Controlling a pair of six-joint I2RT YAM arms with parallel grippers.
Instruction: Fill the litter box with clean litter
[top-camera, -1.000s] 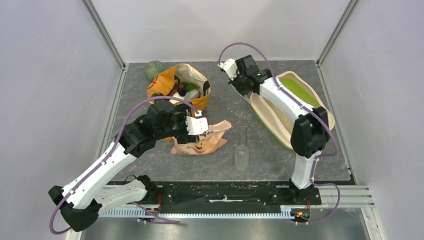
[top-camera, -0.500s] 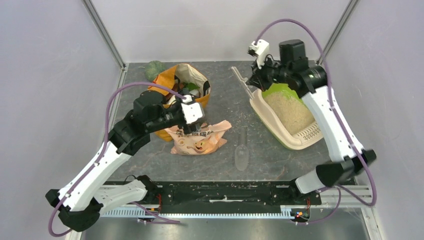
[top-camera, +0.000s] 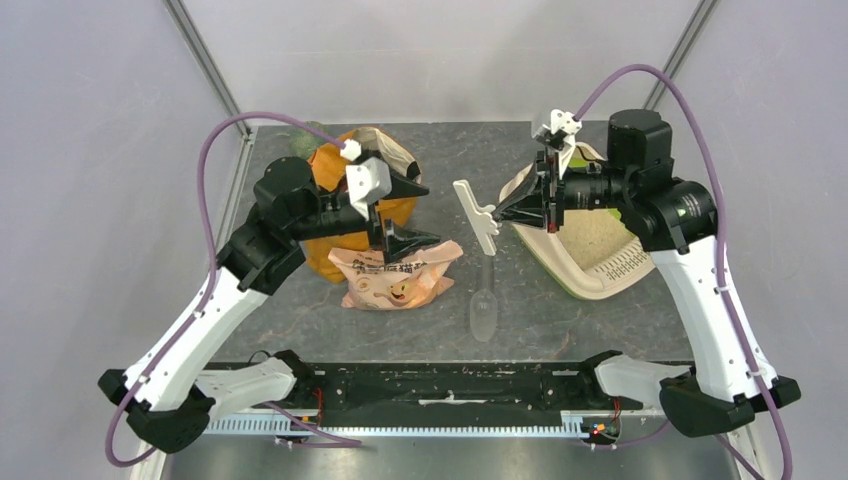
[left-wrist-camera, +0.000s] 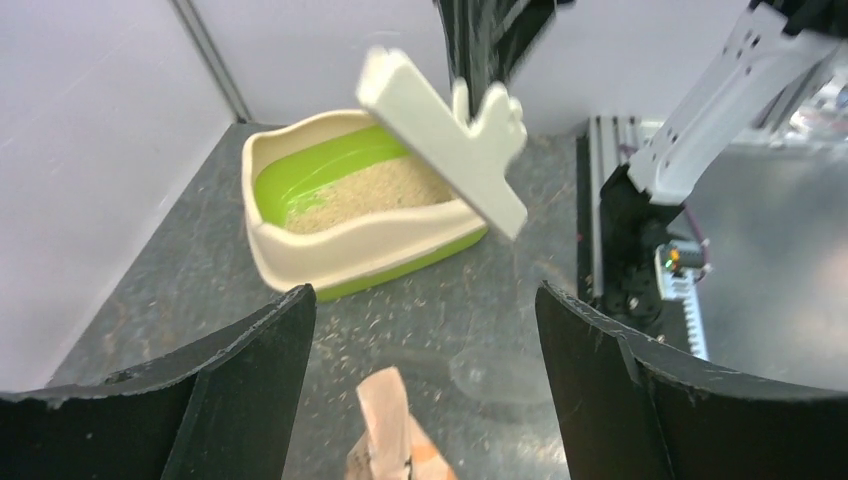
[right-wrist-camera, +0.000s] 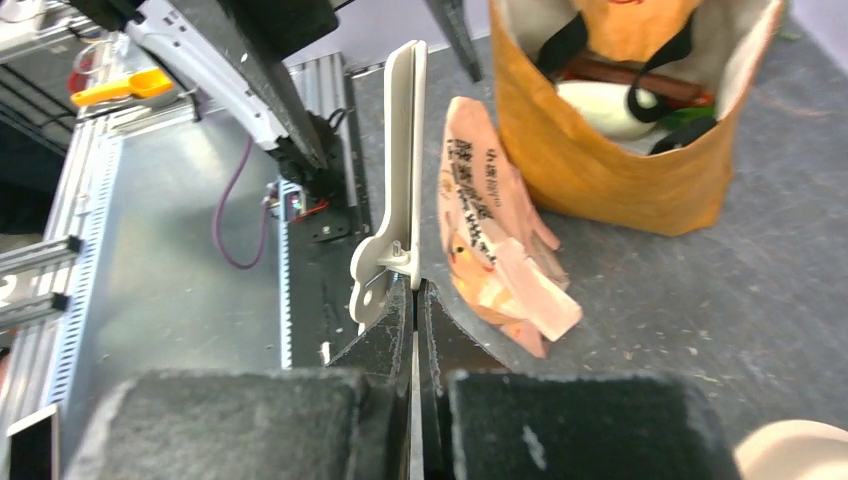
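Right fingers (top-camera: 520, 205) pinch cream plastic piece (top-camera: 478, 215) midair; left fingers (top-camera: 405, 240) gape, empty. Litter box (left-wrist-camera: 350, 255) holds litter (left-wrist-camera: 370, 190); I reckon the piece goes to the left fingers next.

The litter box (left-wrist-camera: 340, 252) is cream-beige with a lime-green inside, and the litter (left-wrist-camera: 375, 188) is pale beige. The flat piece (left-wrist-camera: 450, 135) is cream. The paper bag (right-wrist-camera: 610, 180) is orange. The pouch (top-camera: 395, 285) is pink with a printed cartoon face. The worktop (top-camera: 560, 330) is dark grey.

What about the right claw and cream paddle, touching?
Touching: the right wrist view shows the right gripper pinching the cream paddle between its fingers.
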